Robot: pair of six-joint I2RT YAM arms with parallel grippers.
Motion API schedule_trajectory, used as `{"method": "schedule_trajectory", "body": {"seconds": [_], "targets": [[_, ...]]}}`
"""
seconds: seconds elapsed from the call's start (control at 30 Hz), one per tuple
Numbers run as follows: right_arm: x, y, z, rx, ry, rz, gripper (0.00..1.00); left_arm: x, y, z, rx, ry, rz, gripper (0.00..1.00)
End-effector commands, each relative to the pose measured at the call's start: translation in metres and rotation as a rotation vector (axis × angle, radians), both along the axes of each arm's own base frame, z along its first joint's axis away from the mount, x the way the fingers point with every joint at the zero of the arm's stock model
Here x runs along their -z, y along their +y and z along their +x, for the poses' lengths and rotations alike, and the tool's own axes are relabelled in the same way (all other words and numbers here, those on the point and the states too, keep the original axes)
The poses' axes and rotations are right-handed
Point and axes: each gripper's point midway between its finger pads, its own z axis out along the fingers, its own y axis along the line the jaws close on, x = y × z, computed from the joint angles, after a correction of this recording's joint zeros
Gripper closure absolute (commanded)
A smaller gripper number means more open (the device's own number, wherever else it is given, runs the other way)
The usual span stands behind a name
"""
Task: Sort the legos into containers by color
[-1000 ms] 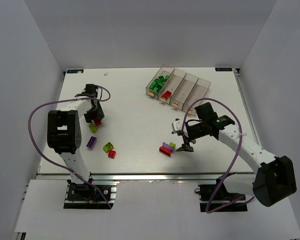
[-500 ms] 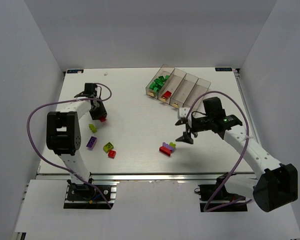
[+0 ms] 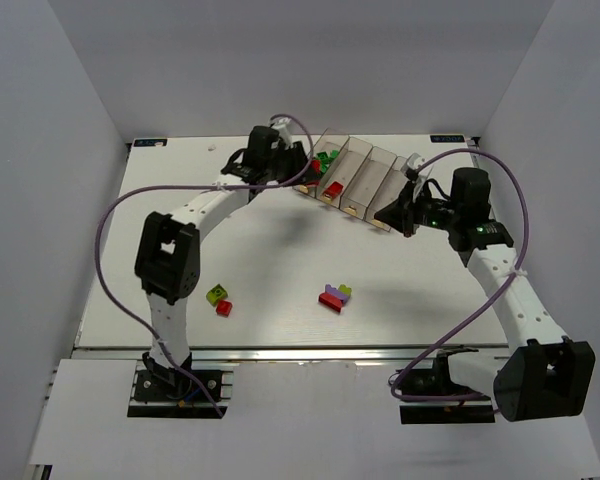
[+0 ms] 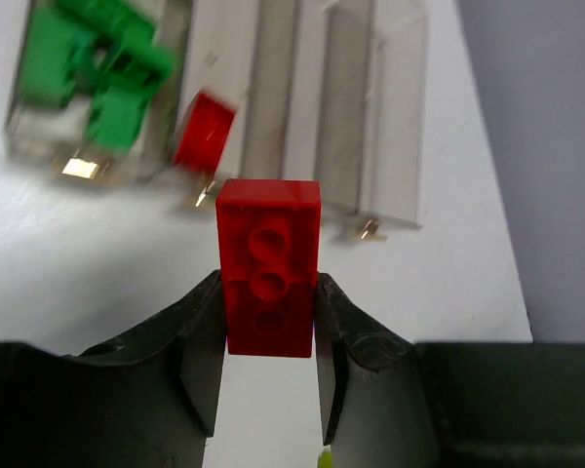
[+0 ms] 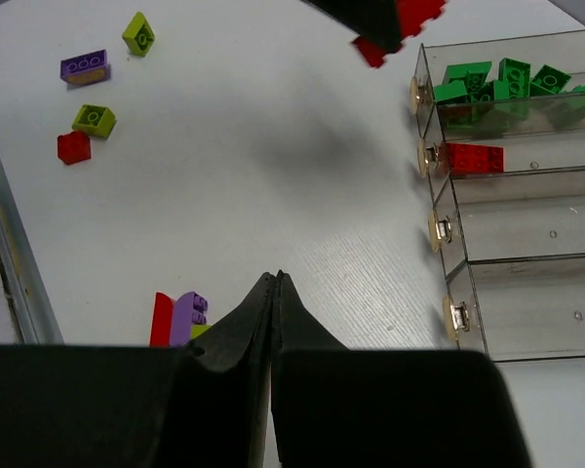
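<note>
Holding a red brick (image 4: pixel 269 263) by its lower half in the left gripper (image 4: pixel 269 336), fingers apart only as wide as the brick. Carry toward 11 o'clock in the wrist view, over the second of the containers (image 4: pixel 302 117), where one red lego (image 4: pixel 203 132) lies already; avoid the green legos (image 4: pixel 112 93) at 10 o'clock. Lower between the thin walls before opening.

Not yet sorted, toward 6 o'clock of the row: a red-purple cluster (image 3: pixel 333 297) and four loose pieces (image 3: pixel 218 298). Mind the right gripper (image 5: pixel 276 292), pressed fully shut on nothing, hovering by the row's label ends at 4 o'clock.
</note>
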Motion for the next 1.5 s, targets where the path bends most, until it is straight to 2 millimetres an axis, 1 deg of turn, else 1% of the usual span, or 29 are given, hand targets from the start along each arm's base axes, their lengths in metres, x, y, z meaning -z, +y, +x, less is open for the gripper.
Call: {"method": "schedule_trajectory", "body": {"seconds": [0.0, 0.03, 0.07, 0.1, 0.13, 0.2, 0.23, 0.43, 0.47, 0.53, 0.63, 0.67, 0.7, 0.8, 0.9, 1.0, 1.03, 1.1, 1.13, 1.17, 1.2, 1.23, 1.27, 1.3, 1.33, 1.37, 1.4, 1.43, 1.47], "targets": [[-0.020, -0.002, 0.000, 0.035, -0.013, 0.056, 1.00, -0.033, -0.036, 0.029, 0.046, -0.137, -0.038, 0.91], [-0.019, -0.002, -0.001, 0.034, -0.006, 0.061, 1.00, -0.012, -0.047, 0.034, 0.050, -0.111, -0.011, 0.91], [-0.019, -0.002, -0.002, 0.038, -0.001, 0.066, 1.00, -0.009, -0.053, 0.040, 0.054, -0.114, -0.005, 0.91], [-0.022, -0.003, -0.004, 0.044, -0.002, 0.075, 1.00, -0.029, -0.062, 0.051, 0.056, -0.161, -0.018, 0.90], [-0.022, -0.003, -0.004, 0.045, -0.002, 0.079, 1.00, -0.005, -0.068, 0.054, 0.058, -0.126, 0.015, 0.90], [-0.021, -0.004, -0.008, 0.046, -0.008, 0.079, 1.00, -0.014, -0.076, 0.067, 0.048, -0.177, 0.027, 0.90], [-0.019, -0.005, -0.009, 0.046, -0.006, 0.078, 1.00, 0.000, -0.082, 0.070, 0.049, -0.166, 0.043, 0.89], [-0.018, -0.009, -0.015, 0.047, 0.003, 0.085, 1.00, -0.002, -0.092, 0.091, 0.012, -0.256, 0.086, 0.83], [-0.019, -0.009, -0.017, 0.046, 0.000, 0.089, 1.00, 0.008, -0.093, 0.093, 0.011, -0.243, 0.096, 0.82], [-0.018, -0.009, -0.018, 0.044, 0.004, 0.092, 0.98, 0.013, -0.096, 0.092, 0.014, -0.230, 0.108, 0.71], [-0.016, -0.009, -0.020, 0.038, 0.001, 0.090, 0.76, 0.017, -0.097, 0.090, 0.011, -0.224, 0.125, 0.53], [-0.015, -0.009, -0.021, 0.034, -0.004, 0.085, 0.63, 0.018, -0.098, 0.090, 0.010, -0.222, 0.125, 0.49], [-0.014, -0.009, -0.022, 0.027, 0.000, 0.082, 0.44, 0.016, -0.098, 0.089, 0.009, -0.221, 0.119, 0.44], [-0.013, -0.006, -0.032, -0.040, -0.037, 0.069, 0.21, 0.004, -0.099, 0.088, 0.005, -0.232, 0.101, 0.37], [-0.016, 0.003, -0.049, -0.175, -0.079, 0.088, 0.11, -0.018, -0.098, 0.089, -0.002, -0.270, 0.082, 0.34], [-0.020, 0.010, -0.062, -0.263, -0.076, 0.124, 0.11, -0.029, -0.095, 0.086, 0.002, -0.280, 0.086, 0.33], [-0.021, 0.013, -0.065, -0.286, -0.076, 0.132, 0.11, -0.028, -0.092, 0.084, -0.001, -0.271, 0.099, 0.38], [-0.020, 0.020, -0.068, -0.340, -0.099, 0.127, 0.11, -0.052, -0.080, 0.079, -0.039, -0.296, 0.114, 0.49], [-0.020, 0.024, -0.071, -0.369, -0.104, 0.127, 0.11, -0.041, -0.067, 0.074, -0.063, -0.264, 0.150, 0.71], [-0.014, 0.027, -0.078, -0.397, -0.072, 0.125, 0.10, -0.045, -0.055, 0.070, -0.089, -0.260, 0.160, 0.80], [-0.012, 0.038, -0.083, -0.451, -0.055, 0.118, 0.11, -0.087, -0.034, 0.061, -0.154, -0.303, 0.138, 0.87], [-0.007, 0.044, -0.083, -0.483, -0.092, 0.081, 0.11, -0.097, -0.021, 0.053, -0.182, -0.312, 0.129, 0.93], [0.003, 0.060, -0.101, -0.548, -0.021, 0.052, 0.13, -0.065, 0.003, 0.041, -0.211, -0.242, 0.173, 1.00], [0.010, 0.071, -0.098, -0.559, 0.005, 0.019, 0.25, -0.108, 0.024, 0.020, -0.257, -0.284, 0.119, 1.00], [0.022, 0.079, -0.093, -0.523, 0.018, -0.046, 0.38, -0.111, 0.047, 0.012, -0.308, -0.279, 0.120, 1.00], [0.028, 0.096, -0.105, -0.543, 0.075, -0.059, 0.51, -0.111, 0.061, -0.001, -0.330, -0.266, 0.120, 1.00], [0.034, 0.107, -0.097, -0.524, 0.069, -0.070, 0.62, -0.110, 0.084, -0.029, -0.358, -0.245, 0.117, 0.94], [0.043, 0.114, -0.089, -0.471, 0.061, -0.126, 0.65, -0.102, 0.109, -0.041, -0.409, -0.206, 0.148, 0.82], [0.057, 0.134, -0.102, -0.498, 0.090, -0.168, 0.66, -0.080, 0.126, -0.058, -0.433, -0.148, 0.179, 0.60]]}}
